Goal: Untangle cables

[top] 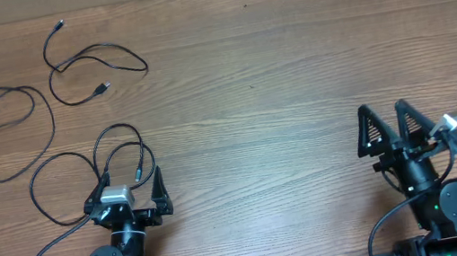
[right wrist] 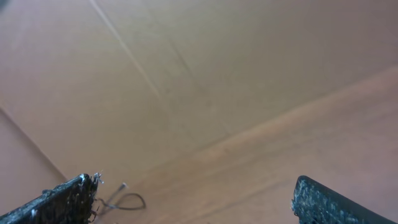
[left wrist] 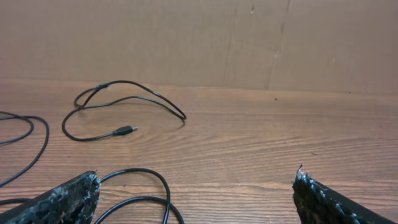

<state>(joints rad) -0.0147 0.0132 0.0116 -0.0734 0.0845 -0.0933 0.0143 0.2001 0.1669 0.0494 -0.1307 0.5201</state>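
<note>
surface: brown wood-grain tabletop (left wrist: 261,143) under and ahead of the left claw (left wrist: 196,175) | backdrop: plain tan cardboard panel (left wrist: 155,37) standing upright beyond it, vertical crease to the claw's right | light: soft, even

overhead straight down on the table (top: 292,64); wrist views low, forward toward the wall (left wrist: 186,37), cables (left wrist: 124,130) shared

3 thin black cables (top: 145,64) lie apart in loose loops, left side.
</note>
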